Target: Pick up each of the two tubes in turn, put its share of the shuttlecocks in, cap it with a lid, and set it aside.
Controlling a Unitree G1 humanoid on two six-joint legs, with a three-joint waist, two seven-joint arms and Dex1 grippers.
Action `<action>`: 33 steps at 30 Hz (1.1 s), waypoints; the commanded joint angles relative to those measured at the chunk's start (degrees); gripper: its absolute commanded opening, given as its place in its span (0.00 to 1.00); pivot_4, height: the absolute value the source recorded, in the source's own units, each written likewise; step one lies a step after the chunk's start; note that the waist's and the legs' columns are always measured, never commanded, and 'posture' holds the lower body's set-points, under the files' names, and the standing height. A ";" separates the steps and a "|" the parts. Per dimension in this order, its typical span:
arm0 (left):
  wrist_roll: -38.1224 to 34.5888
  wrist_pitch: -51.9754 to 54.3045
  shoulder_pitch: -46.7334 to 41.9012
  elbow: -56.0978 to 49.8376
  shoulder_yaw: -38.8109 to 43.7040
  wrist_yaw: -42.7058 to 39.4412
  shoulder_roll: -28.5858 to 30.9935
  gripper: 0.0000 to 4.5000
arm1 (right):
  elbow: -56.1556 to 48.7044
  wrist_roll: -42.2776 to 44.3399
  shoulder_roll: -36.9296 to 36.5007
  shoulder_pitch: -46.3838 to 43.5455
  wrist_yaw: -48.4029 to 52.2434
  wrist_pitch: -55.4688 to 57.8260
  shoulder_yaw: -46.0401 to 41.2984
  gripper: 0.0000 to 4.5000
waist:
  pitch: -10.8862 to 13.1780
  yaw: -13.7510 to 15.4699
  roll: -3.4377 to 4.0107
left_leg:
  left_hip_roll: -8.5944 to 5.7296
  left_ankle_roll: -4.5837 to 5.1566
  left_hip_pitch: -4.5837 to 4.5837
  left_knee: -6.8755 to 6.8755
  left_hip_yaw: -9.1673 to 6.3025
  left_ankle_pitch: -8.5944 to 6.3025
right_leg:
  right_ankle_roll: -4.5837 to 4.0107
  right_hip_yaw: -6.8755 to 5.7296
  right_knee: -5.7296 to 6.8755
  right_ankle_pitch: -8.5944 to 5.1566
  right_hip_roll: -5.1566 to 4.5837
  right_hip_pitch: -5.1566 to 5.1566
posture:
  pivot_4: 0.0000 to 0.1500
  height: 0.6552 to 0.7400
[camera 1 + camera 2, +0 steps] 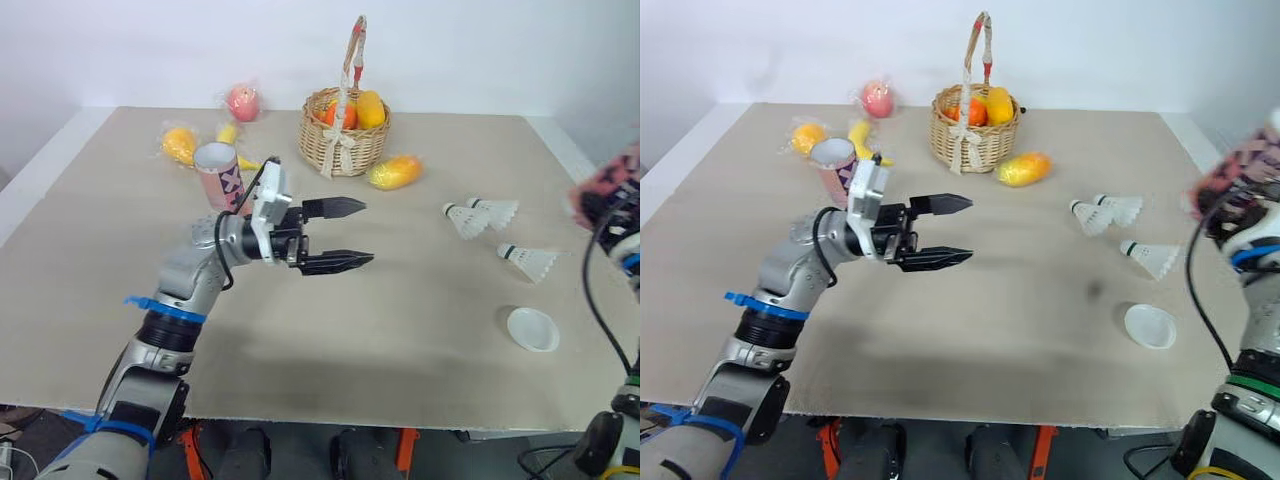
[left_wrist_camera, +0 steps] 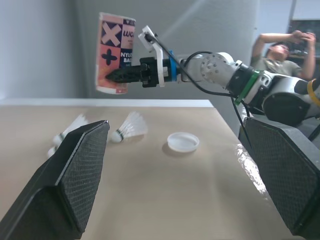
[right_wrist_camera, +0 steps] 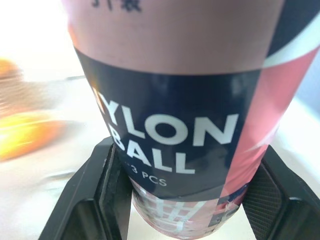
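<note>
1. Tube (image 3: 190,115), pink and navy with "NYLON BALL" printed on it, is clamped between the two black fingers (image 3: 95,200) of our right gripper (image 2: 114,76), which pinches it near its lower end.
2. We see that tube held roughly upright in the air, clear of the table (image 1: 400,330), out by its right edge.
3. Our left gripper (image 1: 340,236) hovers above the left-middle of the table with its fingers spread apart and nothing between them (they point toward our right side).
4. Just behind the left wrist, the second tube (image 1: 218,172) stands upright on the table with its open mouth facing up.
5. On the right part of the table we find a pair of shuttlecocks (image 1: 468,218) lying close together, and a third shuttlecock (image 1: 528,262) a little nearer to us, apart from the pair.
6. The white lid (image 1: 533,329) lies flat toward the front edge, near the third shuttlecock but not touching it.
7. At the back stands a wicker basket (image 1: 343,140) with a tall handle and fruit inside. A yellow-orange fruit (image 1: 394,172) lies just beside it on its right.
8. Wrapped fruits (image 1: 180,143) lie at the back left, near the second tube.
9. Beyond the right arm, the left wrist view shows a person (image 2: 282,52) with arms raised.
</note>
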 commanded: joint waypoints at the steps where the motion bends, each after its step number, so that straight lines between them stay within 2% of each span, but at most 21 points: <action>1: 4.01 -3.42 -2.05 4.46 -0.06 2.10 -1.83 1.00 | 4.37 -2.30 -1.71 -0.37 -4.87 -4.38 -0.94 0.65 | 0.00 -0.32 0.03 | 0.02 0.03 0.05 -0.03 0.09 0.00 | -0.01 0.08 0.00 0.00 0.04 0.00 | 1.00 1.00; 6: 10.18 -6.21 -3.61 9.88 -1.33 5.74 -3.04 1.00 | 11.71 -4.81 -0.73 0.67 -7.30 -9.17 1.17 0.65 | 0.02 -0.94 0.07 | 0.00 0.09 0.12 -0.04 0.34 0.01 | 0.07 0.33 0.01 0.03 0.05 0.01 | 1.00 1.00; 19: 10.68 -3.87 -1.46 5.36 -0.97 7.66 -4.31 1.00 | 19.19 -1.92 0.80 1.10 -6.34 -11.01 2.50 0.65 | 0.02 -0.98 0.15 | 0.00 0.11 0.18 -0.04 0.48 -0.01 | 0.17 0.51 0.01 0.02 0.02 0.03 | 1.00 1.00; 23: 10.57 -3.15 0.08 3.52 -0.81 7.42 -3.31 1.00 | 18.83 -0.29 1.06 2.66 -6.24 -9.84 1.95 0.97 | 0.02 -0.97 0.15 | 0.01 0.10 0.22 -0.03 0.45 0.00 | 0.18 0.49 0.01 0.02 0.04 0.06 | 1.00 1.00; 33: 9.85 -1.35 0.24 1.56 -0.24 7.34 -2.85 1.00 | 11.60 4.36 -0.37 8.49 0.13 -3.46 1.27 0.99 | 0.01 -0.96 0.16 | 0.00 0.10 0.23 -0.02 0.48 0.00 | 0.22 0.52 0.01 0.03 0.04 0.07 | 1.00 1.00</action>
